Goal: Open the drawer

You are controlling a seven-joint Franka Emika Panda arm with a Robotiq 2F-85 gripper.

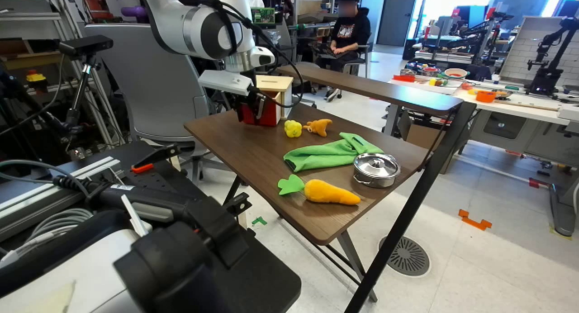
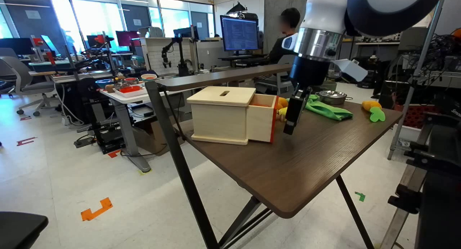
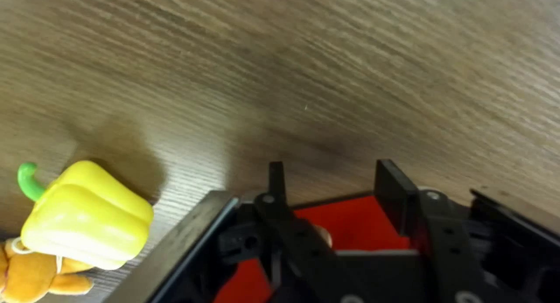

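Observation:
A light wooden cabinet [image 2: 219, 121] with a slotted lid [image 1: 273, 82] stands on the brown table. Its drawer [image 2: 260, 119] sticks partly out, and its lid is closed. The drawer's red front [image 1: 271, 113] faces my gripper; it also shows in the wrist view [image 3: 354, 222]. A round pale knob [image 3: 326, 237] on the red front is partly hidden behind one finger. My gripper [image 1: 250, 116] points down in front of the red front, low over the table, and also shows in an exterior view [image 2: 290, 128]. In the wrist view the fingers [image 3: 329, 171] are apart with nothing between their tips.
A yellow toy pepper [image 3: 87, 220] and an orange plush toy [image 1: 319, 127] lie close beside the drawer. A green cloth [image 1: 330, 154], a lidded silver pot [image 1: 377, 170] and a toy carrot [image 1: 330, 193] lie farther along. A raised brown shelf [image 1: 375, 89] runs behind.

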